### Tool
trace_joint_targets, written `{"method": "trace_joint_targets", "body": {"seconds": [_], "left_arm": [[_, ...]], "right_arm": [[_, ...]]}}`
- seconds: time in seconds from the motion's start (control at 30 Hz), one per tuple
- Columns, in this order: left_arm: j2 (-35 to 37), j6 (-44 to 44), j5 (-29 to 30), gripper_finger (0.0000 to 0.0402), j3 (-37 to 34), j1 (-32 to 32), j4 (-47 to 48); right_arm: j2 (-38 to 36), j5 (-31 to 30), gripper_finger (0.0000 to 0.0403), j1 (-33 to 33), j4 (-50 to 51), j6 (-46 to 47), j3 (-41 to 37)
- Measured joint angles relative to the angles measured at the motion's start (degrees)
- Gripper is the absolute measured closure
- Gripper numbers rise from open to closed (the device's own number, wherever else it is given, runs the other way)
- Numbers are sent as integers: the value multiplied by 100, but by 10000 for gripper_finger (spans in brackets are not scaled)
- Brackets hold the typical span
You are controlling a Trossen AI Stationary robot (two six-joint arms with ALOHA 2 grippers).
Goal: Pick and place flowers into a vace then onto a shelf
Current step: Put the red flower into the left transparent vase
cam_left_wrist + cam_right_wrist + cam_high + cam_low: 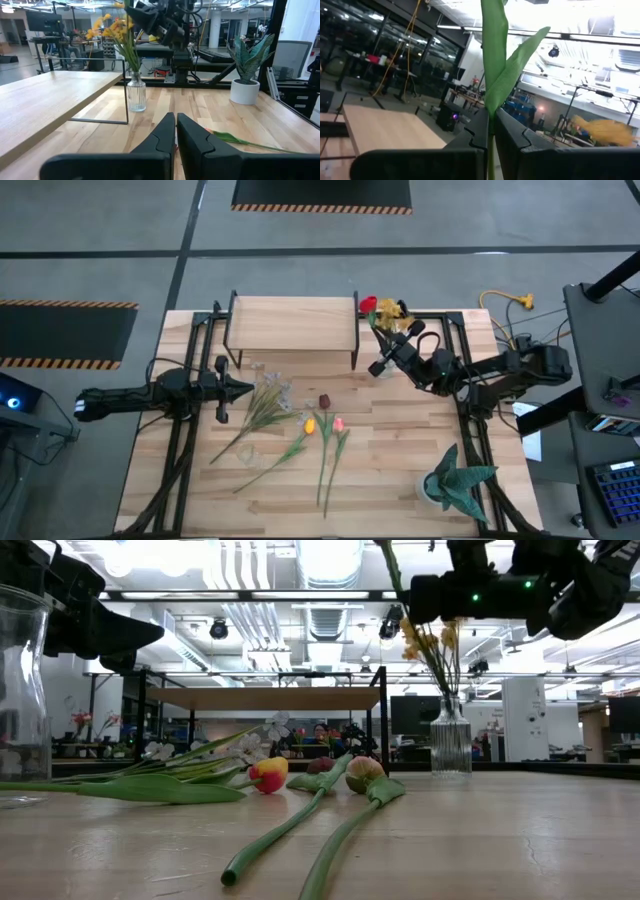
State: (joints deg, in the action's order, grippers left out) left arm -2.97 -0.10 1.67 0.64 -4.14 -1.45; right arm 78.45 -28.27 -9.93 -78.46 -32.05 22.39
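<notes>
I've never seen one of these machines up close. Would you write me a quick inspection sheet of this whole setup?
Surface: light wooden tabletop, small wooden shelf on thin black legs at its back.
Job's things: ribbed clear glass vase holding yellow blooms; loose green-stemmed tulips and pale blossom spray lying mid-table.
Clutter: spiky green plant in white pot; second clear glass vessel.
Grippers: left gripper jaws shut, empty; right gripper jaws shut on a green flower stem near the vase.
Cables: yellow cable beyond the table.
Surroundings: workshop, grey floor, hazard-striped mats.
</notes>
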Motion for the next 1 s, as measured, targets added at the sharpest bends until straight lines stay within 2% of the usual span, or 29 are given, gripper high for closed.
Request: {"method": "trace_joint_targets", "body": {"seconds": [0.33,1.0], "left_arm": [[-1,0,0,401,2,0,0],[1,0,4,401,9,-2,0]], "right_arm": [[221,-2,390,-64,-37,78,0],[27,46,390,-59,-102,-276,-28]]}}
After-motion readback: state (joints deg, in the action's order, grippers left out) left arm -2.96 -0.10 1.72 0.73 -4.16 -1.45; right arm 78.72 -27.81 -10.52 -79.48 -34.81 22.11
